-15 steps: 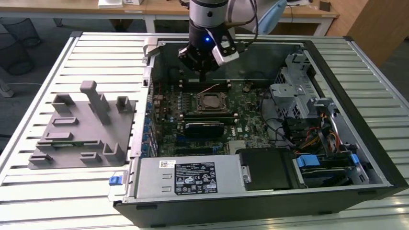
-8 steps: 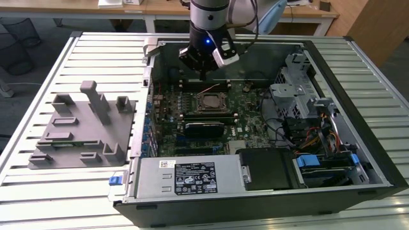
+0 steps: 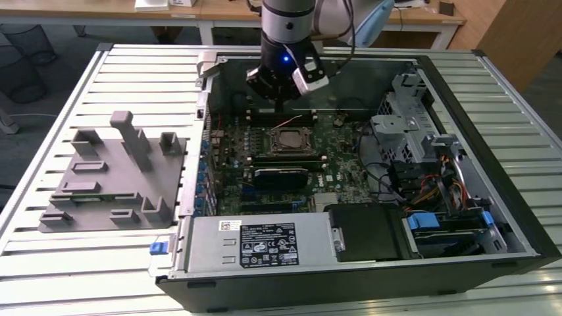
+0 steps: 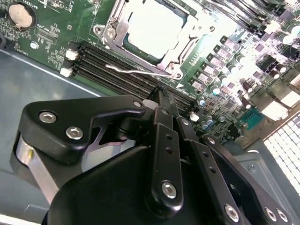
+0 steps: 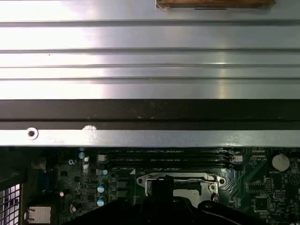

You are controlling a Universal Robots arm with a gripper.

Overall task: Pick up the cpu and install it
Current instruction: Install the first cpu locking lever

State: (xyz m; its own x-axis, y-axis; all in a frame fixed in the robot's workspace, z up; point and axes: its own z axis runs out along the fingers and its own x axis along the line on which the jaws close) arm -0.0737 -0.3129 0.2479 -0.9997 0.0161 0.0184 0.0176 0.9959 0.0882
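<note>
hovering over the open computer case (image 3: 457, 85) in the exterior view: gripper (image 3: 279, 99), just above the motherboard (image 3: 347, 148), toward the far wall of the case. fingers (image 4: 161, 105) pressed together in the second wrist view, nothing pinched between them, tips pointing down at the memory slots (image 4: 117, 70) beside the socket. seated in the socket frame (image 4: 180, 49): cpu (image 4: 152, 28), silvery-white top facing up, flat within the metal bracket, apart from the fingers. lying across the board between socket and fingertips: thin wire lever (image 4: 136, 72). showing again in the first wrist view, past the dark gripper body: socket frame (image 5: 180, 180). sitting outside the case on the slatted table (image 3: 62, 85), at the exterior view's left: grey fixture tray (image 3: 110, 174).
</note>
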